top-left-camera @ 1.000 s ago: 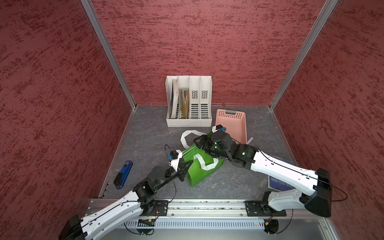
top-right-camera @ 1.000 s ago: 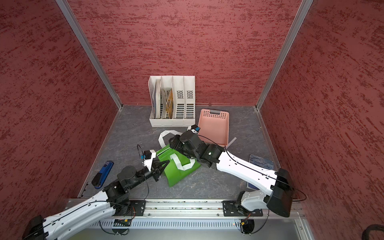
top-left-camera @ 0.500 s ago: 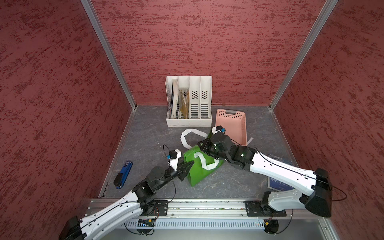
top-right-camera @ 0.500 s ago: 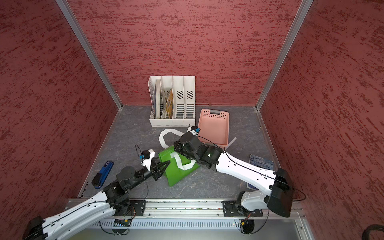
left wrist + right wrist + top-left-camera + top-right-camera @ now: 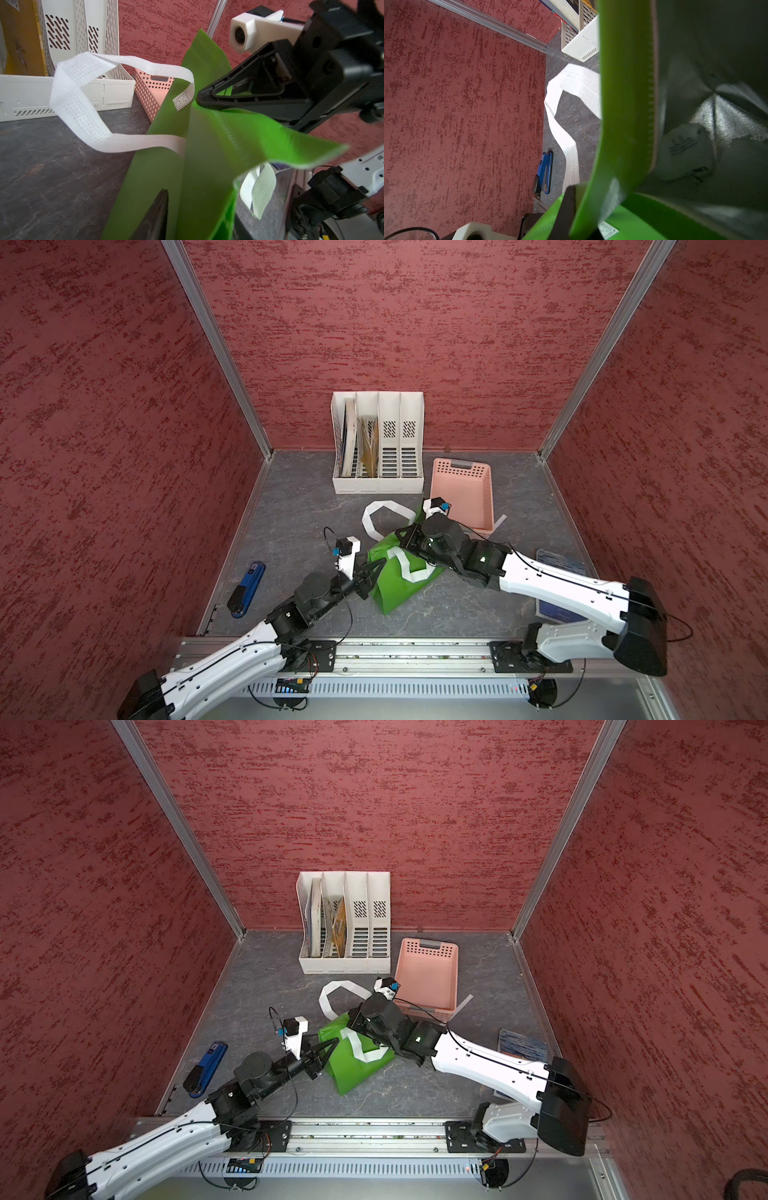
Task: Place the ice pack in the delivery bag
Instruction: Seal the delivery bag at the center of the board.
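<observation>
The green delivery bag [image 5: 395,585] [image 5: 353,1065] stands upright on the table, and its silver lining [image 5: 726,104] shows in the right wrist view. My right gripper [image 5: 401,537] [image 5: 351,1019] is shut on the bag's far rim [image 5: 623,104]. My left gripper [image 5: 371,570] [image 5: 328,1048] is open at the bag's near edge. One finger [image 5: 158,216] shows beside the green wall and the other is hidden behind it. A blue book lies at the front right, partly under my right arm. A white printed pouch [image 5: 685,153], apparently the ice pack, sits inside the bag.
A pink perforated basket [image 5: 461,466] stands just behind the bag. A white file rack [image 5: 378,485] is against the back wall. A blue stapler [image 5: 247,589] lies near the left wall. The bag's white handle loop [image 5: 382,510] sticks out in the air toward the rack.
My right gripper has closed onto the bag's far rim. My left gripper has loosened from its shut hold at the near edge. The bag has shifted slightly.
</observation>
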`<state>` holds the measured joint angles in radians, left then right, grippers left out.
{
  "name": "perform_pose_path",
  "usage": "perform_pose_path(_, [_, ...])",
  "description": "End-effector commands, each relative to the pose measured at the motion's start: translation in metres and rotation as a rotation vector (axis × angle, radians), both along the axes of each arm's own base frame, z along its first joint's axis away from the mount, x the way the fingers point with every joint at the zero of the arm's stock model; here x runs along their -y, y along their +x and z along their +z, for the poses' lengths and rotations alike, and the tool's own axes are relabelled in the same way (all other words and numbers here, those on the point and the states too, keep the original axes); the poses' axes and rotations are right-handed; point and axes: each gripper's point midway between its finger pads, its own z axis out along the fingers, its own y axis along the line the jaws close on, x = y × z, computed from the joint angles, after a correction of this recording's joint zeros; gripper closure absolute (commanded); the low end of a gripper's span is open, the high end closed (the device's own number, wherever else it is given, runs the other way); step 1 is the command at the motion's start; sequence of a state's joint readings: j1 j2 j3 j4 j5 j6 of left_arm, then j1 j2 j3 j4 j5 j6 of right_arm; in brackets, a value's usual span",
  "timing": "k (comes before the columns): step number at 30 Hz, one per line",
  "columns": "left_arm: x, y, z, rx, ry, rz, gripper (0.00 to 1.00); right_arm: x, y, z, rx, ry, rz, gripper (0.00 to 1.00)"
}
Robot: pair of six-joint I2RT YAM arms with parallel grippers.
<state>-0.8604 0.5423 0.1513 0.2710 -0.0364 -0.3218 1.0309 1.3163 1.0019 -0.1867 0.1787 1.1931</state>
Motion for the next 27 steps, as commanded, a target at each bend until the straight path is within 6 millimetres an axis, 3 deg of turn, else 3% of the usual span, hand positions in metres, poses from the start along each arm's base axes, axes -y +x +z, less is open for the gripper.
perform_pose_path(1, [0.002, 0.006, 0.014, 0.007, -0.023, 0.022, 0.74, 0.008, -0.003, -0.011, 0.023, -0.045, -0.007, 0.9])
perform_pose_path(5, [0.008, 0.01, 0.012, -0.022, -0.013, 0.019, 0.84, 0.005, -0.006, -0.012, 0.042, -0.042, 0.019, 0.9])
perform_pose_path(12, [0.008, 0.013, 0.009, -0.036, -0.002, 0.031, 0.91, -0.001, -0.012, -0.008, 0.111, 0.001, 0.082, 0.82])
perform_pose_path(22, [0.0, 0.012, 0.009, -0.037, 0.001, 0.054, 0.94, 0.004, -0.021, -0.029, 0.071, -0.047, 0.115, 0.79])
perform_pose_path(27, [0.001, 0.011, 0.009, -0.043, -0.002, 0.049, 0.94, 0.007, -0.023, -0.024, 0.098, -0.006, 0.113, 0.79])
